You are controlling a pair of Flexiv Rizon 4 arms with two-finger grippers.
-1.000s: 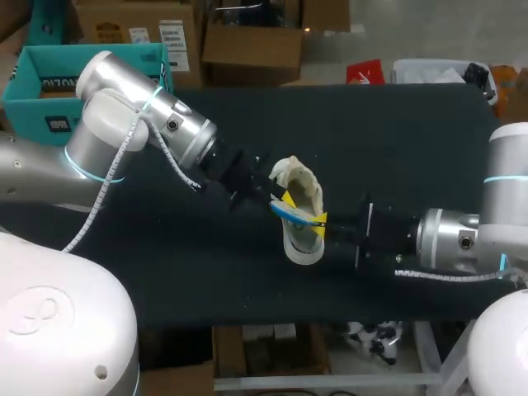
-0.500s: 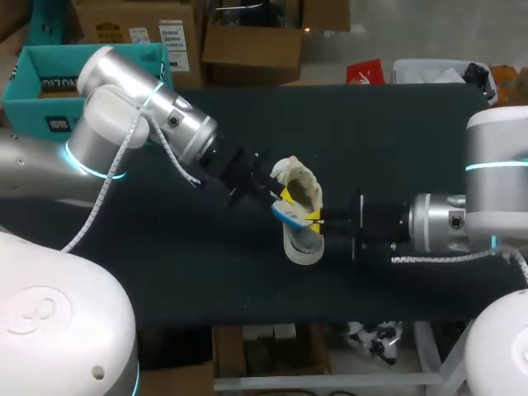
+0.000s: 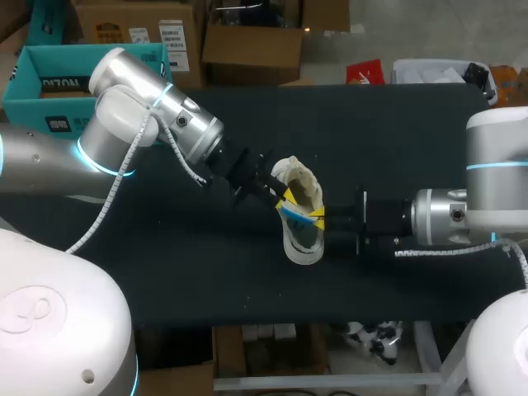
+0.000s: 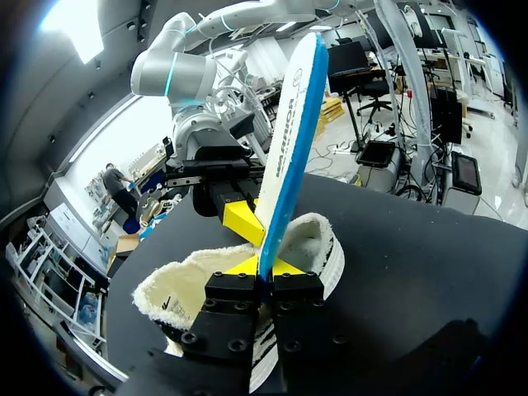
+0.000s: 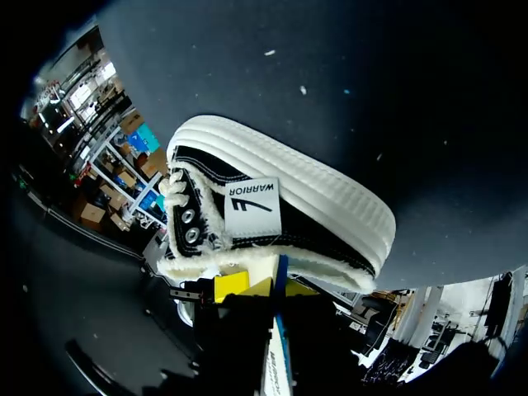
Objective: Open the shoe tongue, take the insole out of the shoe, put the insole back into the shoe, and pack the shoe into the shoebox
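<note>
- Your left claw (image 4: 266, 266) is closed on the lower end of the insole (image 4: 289, 140), which stands upright.
- The shoe (image 3: 302, 246) rests mid-table (image 3: 412, 140), just under the insole.
- Your right claw (image 5: 262, 287) clamps the same insole.

Blue-edged insole (image 4: 287, 157) upright over shoe (image 5: 280, 219)
</note>
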